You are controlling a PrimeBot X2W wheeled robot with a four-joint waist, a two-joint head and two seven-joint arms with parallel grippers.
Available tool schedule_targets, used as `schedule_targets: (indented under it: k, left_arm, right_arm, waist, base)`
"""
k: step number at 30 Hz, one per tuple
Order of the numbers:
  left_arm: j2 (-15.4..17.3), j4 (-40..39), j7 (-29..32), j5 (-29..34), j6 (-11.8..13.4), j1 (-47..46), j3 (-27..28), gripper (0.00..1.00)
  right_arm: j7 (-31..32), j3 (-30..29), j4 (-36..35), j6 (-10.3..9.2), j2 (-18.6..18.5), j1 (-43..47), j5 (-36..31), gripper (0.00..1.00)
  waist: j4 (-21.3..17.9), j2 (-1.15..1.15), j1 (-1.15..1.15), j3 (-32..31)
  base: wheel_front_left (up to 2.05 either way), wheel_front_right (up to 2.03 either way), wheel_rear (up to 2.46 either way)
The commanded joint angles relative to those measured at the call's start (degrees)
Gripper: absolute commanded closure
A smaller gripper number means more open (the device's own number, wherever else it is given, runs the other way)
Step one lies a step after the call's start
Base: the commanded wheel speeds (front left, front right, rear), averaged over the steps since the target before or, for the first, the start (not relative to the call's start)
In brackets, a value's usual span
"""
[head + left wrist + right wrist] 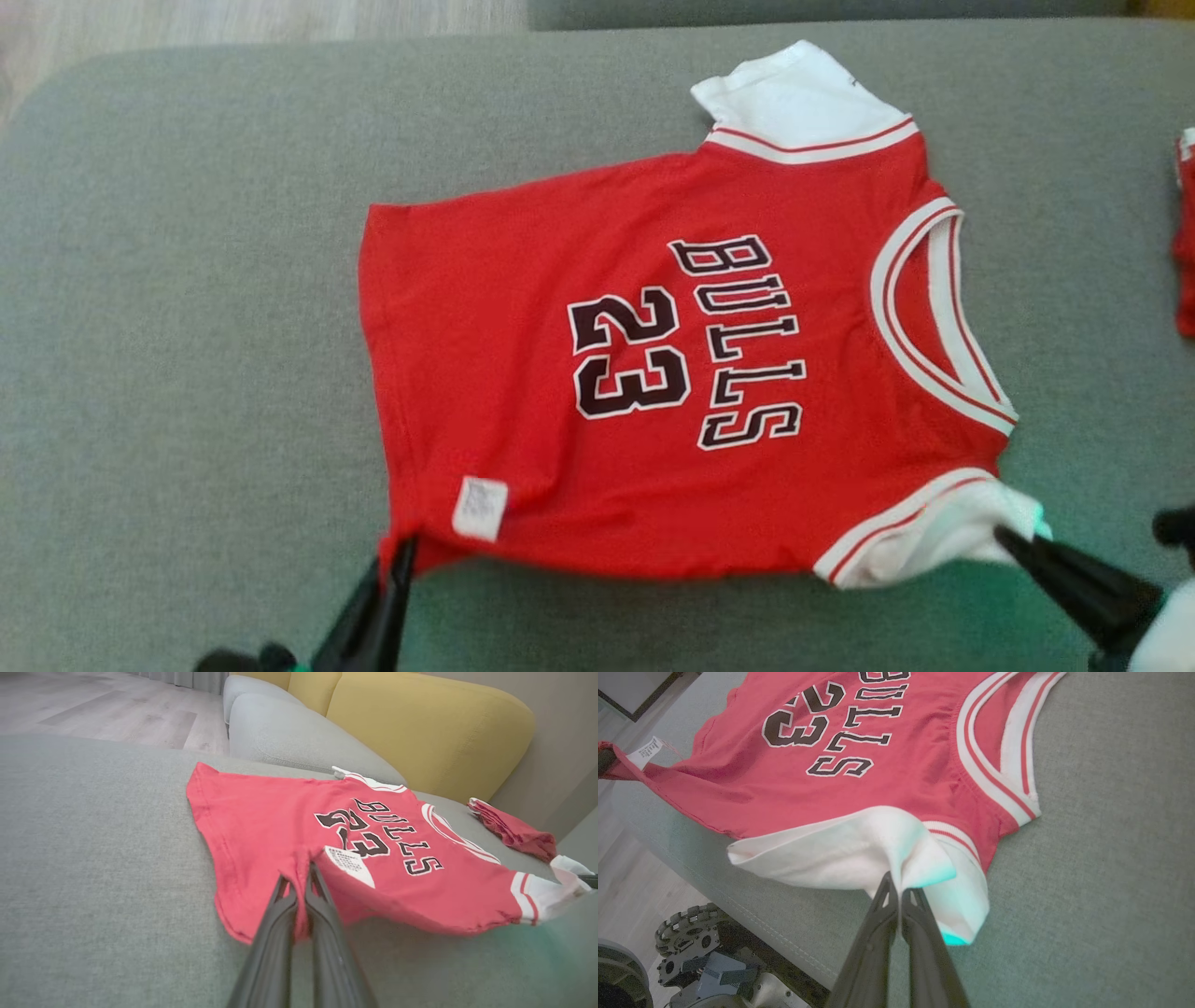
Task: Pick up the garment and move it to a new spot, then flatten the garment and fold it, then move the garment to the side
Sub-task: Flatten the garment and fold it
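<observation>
Bulls jersey (pixel 653 373) stretched between my grippers, rest lying on grey cushion (pixel 187 327) beyond fingertips. Left gripper (pixel 405 549) clamped on hem corner (pixel 299 870), right gripper (pixel 1003 536) on white sleeve (pixel 859 849): near edge held taut, likely for flattening.

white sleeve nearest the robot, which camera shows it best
Right wrist view: the white sleeve is close and large, bunched where the right fingers pinch it. Head view shows it partly behind those fingers; left wrist view, small at its right edge.

Grey sofa seat (pixel 187 280), yellow back cushions (pixel 420 728), pale wood floor (pixel 93 704)
</observation>
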Motion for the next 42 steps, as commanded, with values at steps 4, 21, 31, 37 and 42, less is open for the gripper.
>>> schedule_targets:
  k: [4, 21, 31, 37, 42]
  left_arm:
    - [1.17, -0.93, 1.80, -3.61, -0.52, -7.59, 3.06, 1.00]
    - [-0.06, 9.42, 10.07, -6.84, -0.14, -17.91, -0.31, 0.00]
    - [-0.71, 6.34, 10.75, -9.27, 2.37, -11.55, -0.12, 0.00]
    - [-1.08, 10.08, 11.94, -9.08, 1.78, -14.23, -1.63, 0.00]
    - [-1.46, 11.88, 12.51, -9.89, 0.91, -15.86, -2.99, 0.00]
  right_arm:
    - [4.09, 0.63, -1.28, 0.43, -4.88, -9.55, 3.69, 1.00]
    - [5.04, 9.05, 13.57, 0.43, -0.91, -31.66, 3.24, 0.00]
    - [9.45, 4.95, 15.39, 0.43, 1.27, -23.73, 5.51, 0.00]
    - [14.70, 6.33, 15.12, 0.43, 4.23, -25.03, 4.30, 0.00]
    - [18.10, 7.40, 14.87, 0.43, 4.90, -25.75, 3.35, 0.00]
  waist:
    - [0.88, -0.01, 0.00, 2.56]
    - [1.83, -0.01, 0.00, 5.60]
    - [0.45, -0.01, 0.00, 5.53]
    - [0.76, -0.01, 0.00, 6.53]
    - [1.10, -0.01, 0.00, 6.84]
  base:
    - [0.00, 0.00, 0.00]
    - [0.00, 0.00, 0.00]
    - [0.00, 0.00, 0.00]
    - [0.00, 0.00, 0.00]
    - [0.00, 0.00, 0.00]
